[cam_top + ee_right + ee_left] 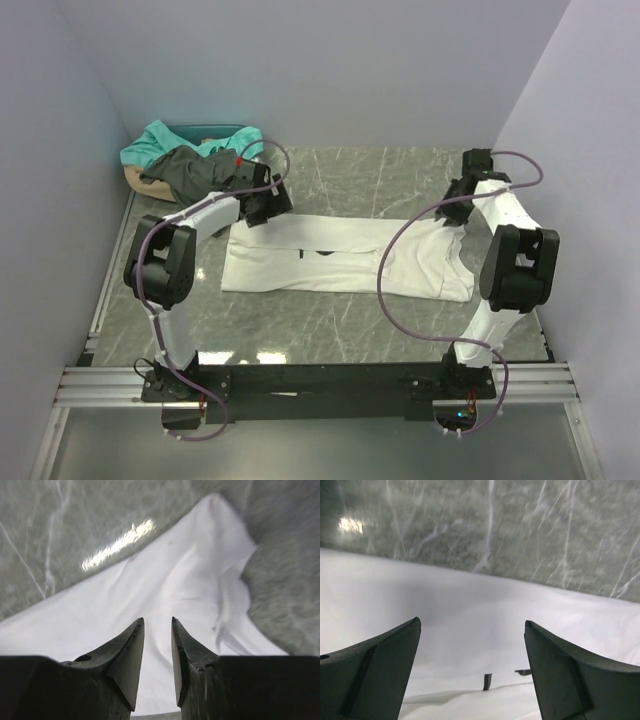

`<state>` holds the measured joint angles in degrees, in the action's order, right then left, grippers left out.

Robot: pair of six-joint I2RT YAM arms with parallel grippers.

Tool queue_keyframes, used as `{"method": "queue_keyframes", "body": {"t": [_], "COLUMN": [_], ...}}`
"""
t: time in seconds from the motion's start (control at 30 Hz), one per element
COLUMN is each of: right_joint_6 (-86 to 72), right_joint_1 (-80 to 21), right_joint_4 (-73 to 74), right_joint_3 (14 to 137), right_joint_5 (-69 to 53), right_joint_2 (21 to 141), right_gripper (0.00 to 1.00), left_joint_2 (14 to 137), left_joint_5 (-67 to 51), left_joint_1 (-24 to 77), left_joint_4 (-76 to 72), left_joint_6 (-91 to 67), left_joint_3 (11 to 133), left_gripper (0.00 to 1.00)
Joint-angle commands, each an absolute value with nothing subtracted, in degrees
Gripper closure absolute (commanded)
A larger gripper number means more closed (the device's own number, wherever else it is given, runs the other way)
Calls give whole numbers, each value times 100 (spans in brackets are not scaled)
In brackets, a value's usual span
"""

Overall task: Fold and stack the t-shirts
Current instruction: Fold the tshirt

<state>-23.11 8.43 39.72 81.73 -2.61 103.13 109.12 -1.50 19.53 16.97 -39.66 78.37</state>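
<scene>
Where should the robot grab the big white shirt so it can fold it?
Probably at its two far corners, one per tool, coming straight down. The white t-shirt lies flat in a long strip on the table, so only its thin edges can be pinched. The left tool hangs open over its left end, the right tool over its right end.

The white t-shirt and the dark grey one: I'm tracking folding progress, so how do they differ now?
The white t-shirt lies flat, spread across mid-table; the dark grey t-shirt sits crumpled in a heap. The white one lies alone; the dark grey one touches the teal t-shirt in the far-left corner. Neither is stacked yet.
</scene>
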Motion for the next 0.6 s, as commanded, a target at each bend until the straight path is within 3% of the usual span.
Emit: {"method": "queue_keyframes", "body": {"t": [0.0,0.57], "right_joint_6": [-2513,-2531], "right_joint_1": [624,483], "right_joint_4": [3797,3884], "right_joint_3": [7937,8436], "right_joint_5": [-509,-422], "right_joint_2": [10335,11785], "right_gripper": [64,66], "left_joint_2": [10731,10723], "left_joint_5": [-448,-185], "left_joint_1": [1978,2065], "left_joint_4": [1354,1362], "left_joint_6": [-4008,-4025], "left_joint_3": [7445,6540], "left_gripper": [9,9]}}
